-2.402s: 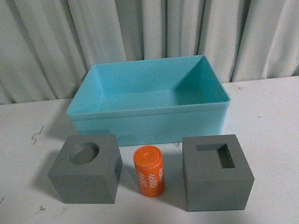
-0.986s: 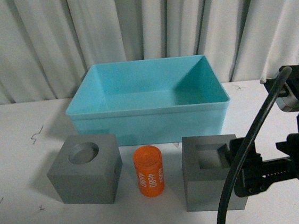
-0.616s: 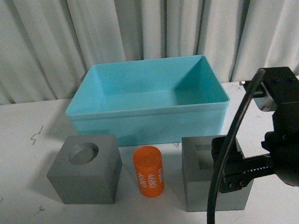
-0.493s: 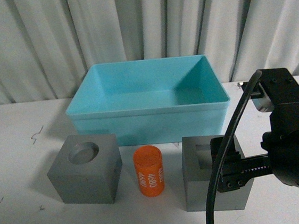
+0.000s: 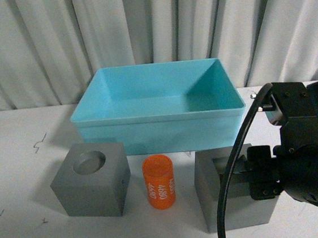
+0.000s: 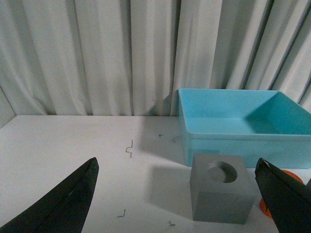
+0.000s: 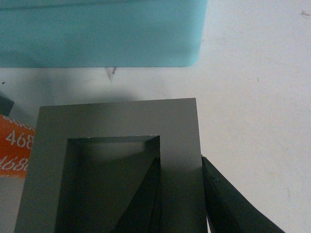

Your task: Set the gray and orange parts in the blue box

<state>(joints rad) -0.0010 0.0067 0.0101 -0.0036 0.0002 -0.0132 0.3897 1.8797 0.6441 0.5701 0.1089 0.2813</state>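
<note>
White table [image 5: 16, 168]; orange cylinder [image 5: 159, 182] reads "4680"; right gripper [image 7: 181, 201] pinches rectangular-recess cube [image 7: 121, 121].

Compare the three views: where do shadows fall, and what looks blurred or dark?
Front view: even, soft light; the round-recess gray cube casts a faint shadow on the table; the right arm is dark. Left wrist view: left gripper's fingers are blurred silhouettes. Right wrist view: the rectangular-recess gray cube is shadowed inside.
</note>
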